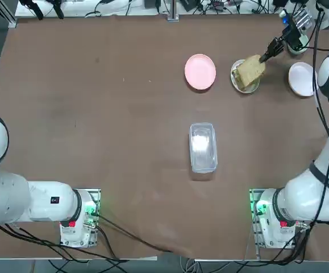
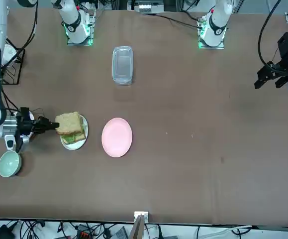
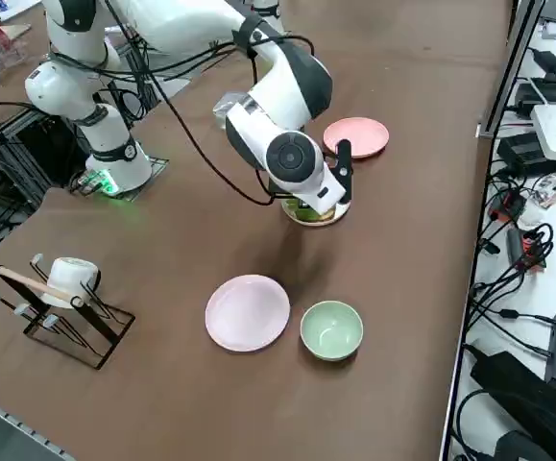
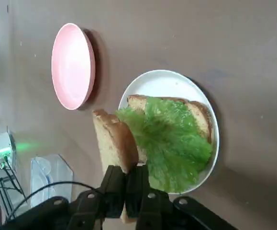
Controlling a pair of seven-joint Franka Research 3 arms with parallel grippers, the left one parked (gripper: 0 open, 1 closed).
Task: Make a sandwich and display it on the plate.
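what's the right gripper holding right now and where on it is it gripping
The right gripper is shut on the top toast slice, pinched at its edge, above the lettuce on the plate.

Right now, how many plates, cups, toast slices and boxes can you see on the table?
White plates: 2, one under the lettuce, one bare
Pink plate: 1
Green cup: 1
Toast slices: 2, one on the plate, one in the right gripper
Lettuce: 1
Clear box: 1
Total: 8
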